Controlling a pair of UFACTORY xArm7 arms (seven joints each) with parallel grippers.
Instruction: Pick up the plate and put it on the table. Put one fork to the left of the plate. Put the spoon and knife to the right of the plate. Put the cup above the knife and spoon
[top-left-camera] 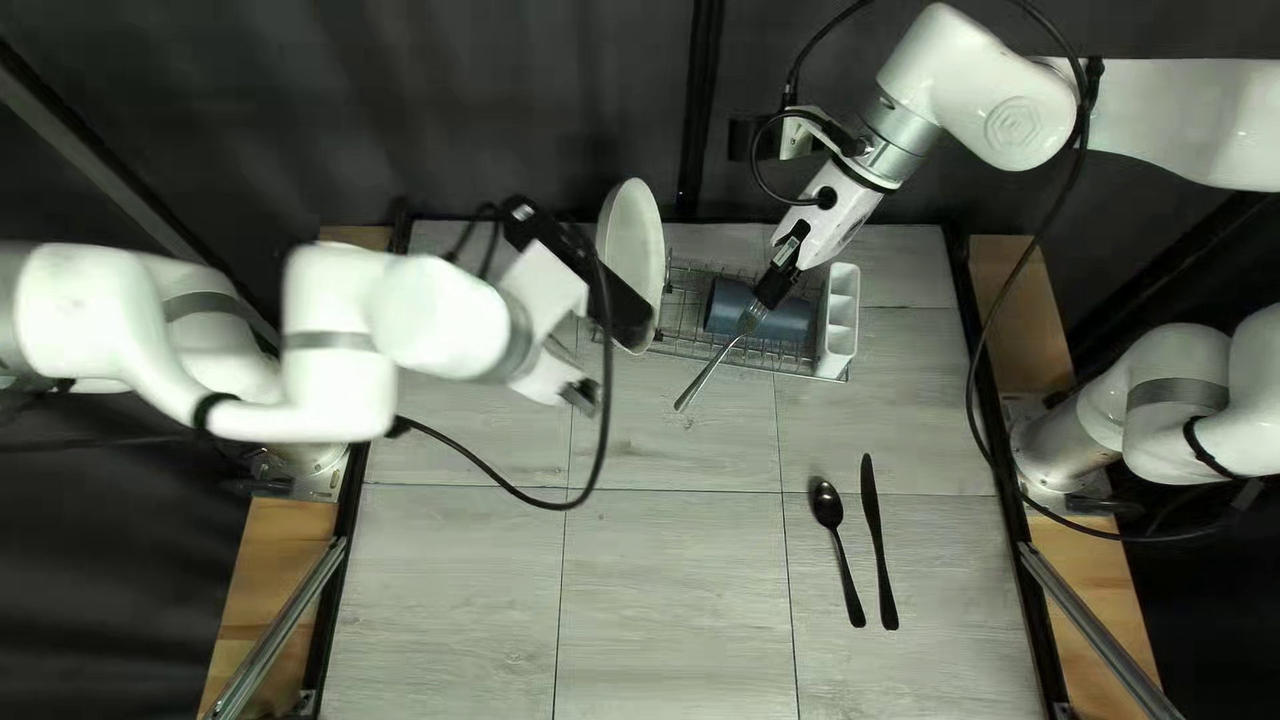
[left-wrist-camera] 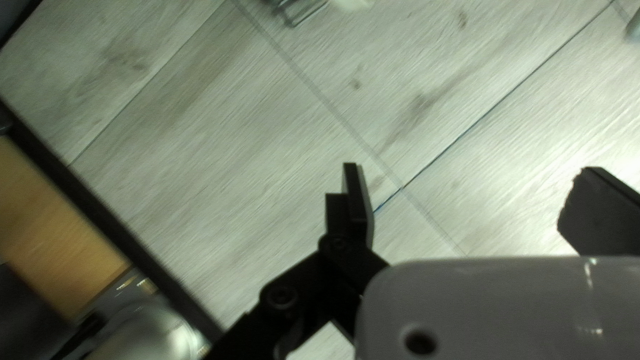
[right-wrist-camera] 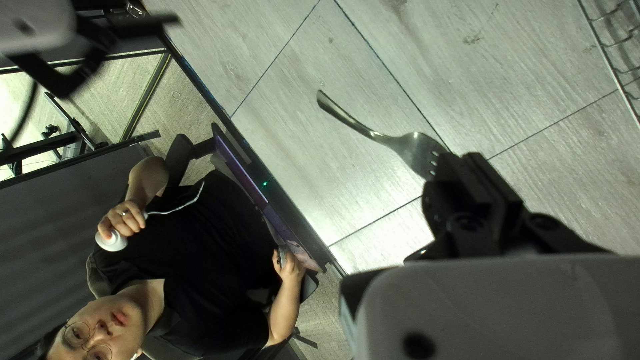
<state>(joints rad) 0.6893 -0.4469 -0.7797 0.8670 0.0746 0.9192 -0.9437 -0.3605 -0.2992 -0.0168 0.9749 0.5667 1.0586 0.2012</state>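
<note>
left gripper (top-left-camera: 583, 395): located above the left part of the table (top-left-camera: 667, 574), on the near side of the plate (top-left-camera: 627, 240). in the left wrist view, the fingers of the left gripper (left-wrist-camera: 467, 187) stand wide apart, with only table surface visible between them.

right gripper (top-left-camera: 774, 283): located above the rack (top-left-camera: 683, 304), its arm reaching in from the far right. in the right wrist view, the right gripper (right-wrist-camera: 460, 160) is clamped on the fork (right-wrist-camera: 373, 133) at its tine end. the handle extends free of the fingers; in the top left view it slants toward the near edge and to the left. contact between handle end and table cannot be determined.

plate: white, stood on edge at the left end of the rack, beside the left arm.

cup (top-left-camera: 790, 320): dark blue, lying on its side in the rack, between the plate and the white utensil holder (top-left-camera: 838, 320). the holder stands at the right end of the rack.

spoon (top-left-camera: 838, 540) and knife (top-left-camera: 876, 534): black, on the right part of the table, side by side and apart, handles toward the near edge. the knife is the right-hand item.

person (right-wrist-camera: 207, 260): in the right wrist view, beyond the table edge, one hand (right-wrist-camera: 125, 220) gripping a white object (right-wrist-camera: 111, 241).
</note>
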